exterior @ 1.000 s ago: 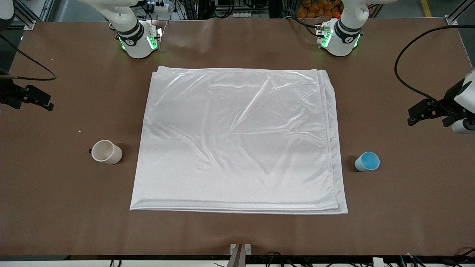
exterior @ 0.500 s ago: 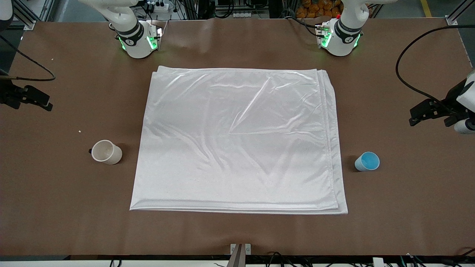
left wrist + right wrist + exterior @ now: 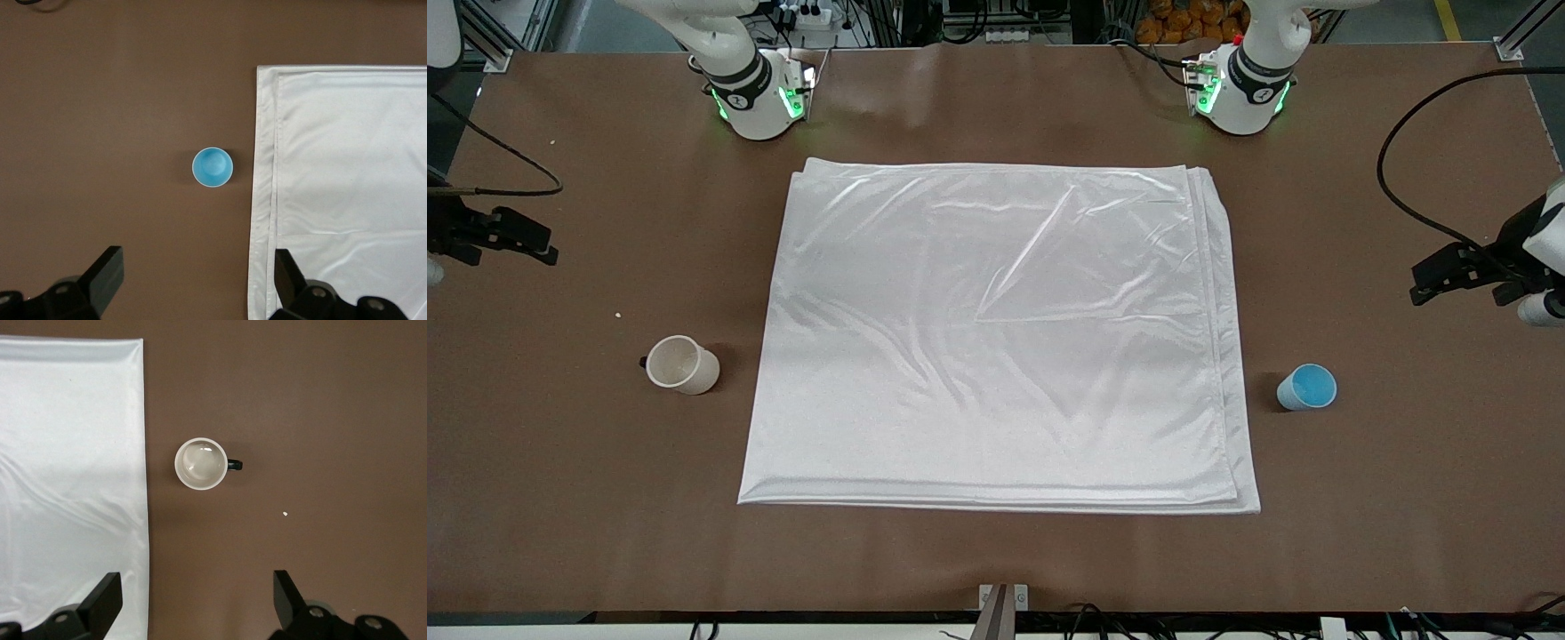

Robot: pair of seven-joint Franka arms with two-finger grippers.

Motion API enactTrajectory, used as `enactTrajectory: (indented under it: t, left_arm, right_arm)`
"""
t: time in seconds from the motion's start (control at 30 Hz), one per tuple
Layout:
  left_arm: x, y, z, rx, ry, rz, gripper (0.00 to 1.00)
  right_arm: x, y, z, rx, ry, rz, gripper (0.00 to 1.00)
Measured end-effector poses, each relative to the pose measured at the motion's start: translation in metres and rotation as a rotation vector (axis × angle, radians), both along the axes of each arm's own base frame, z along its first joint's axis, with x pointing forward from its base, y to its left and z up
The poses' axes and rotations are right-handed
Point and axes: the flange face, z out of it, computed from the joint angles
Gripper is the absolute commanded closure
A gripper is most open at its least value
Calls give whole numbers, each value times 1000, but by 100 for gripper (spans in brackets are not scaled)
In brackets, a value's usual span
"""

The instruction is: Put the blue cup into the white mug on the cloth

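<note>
Below the open left claw [image 3: 193, 280], blue cup [image 3: 213, 167] stands untouched.

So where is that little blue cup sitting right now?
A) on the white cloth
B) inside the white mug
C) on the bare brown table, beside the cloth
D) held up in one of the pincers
C: the blue cup stands upright on the bare table, just off the edge of the cloth toward the left arm's end, with nothing gripping it.
</note>
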Motion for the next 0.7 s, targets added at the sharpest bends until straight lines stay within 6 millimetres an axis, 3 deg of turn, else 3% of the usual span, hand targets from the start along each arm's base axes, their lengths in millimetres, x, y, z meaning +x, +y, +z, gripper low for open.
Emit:
enactTrajectory:
  t: [0.37, 0.7]
  left_arm:
    - [4, 6, -26, 0, 1, 9, 0]
    - [7, 8, -69, 12, 0, 7, 0]
  right_arm:
    - [-1, -2, -62, 14, 27, 223, 2]
    - [-8, -35, -120, 13, -17, 570, 2]
